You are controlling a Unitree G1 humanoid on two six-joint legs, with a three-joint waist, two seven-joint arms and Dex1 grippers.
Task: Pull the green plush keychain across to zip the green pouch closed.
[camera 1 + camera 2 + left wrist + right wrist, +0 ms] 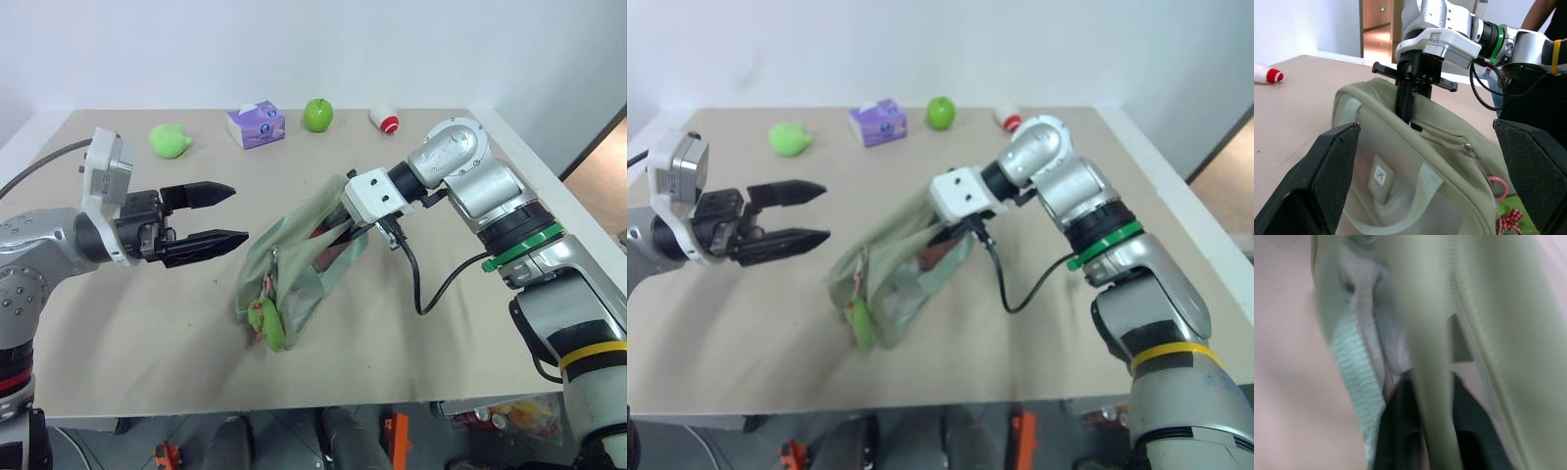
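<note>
Green plush keychain (266,321) hangs at near end of green pouch (299,257) on bench (118,333). Zipper runs away toward right tool (338,223), pinched on far rim. Left tool (208,221) wide, empty, nearer keychain.

We see two arms of silver-grey metal with rounded joint housings. The right arm (490,201) carries a bright green ring and, lower down, a yellow band; a thin black cable loops from just behind its tool. A white block sits directly behind each tool. The left tool (230,214) has two black tapered fingers (201,194) with finely textured inner pads.
</note>
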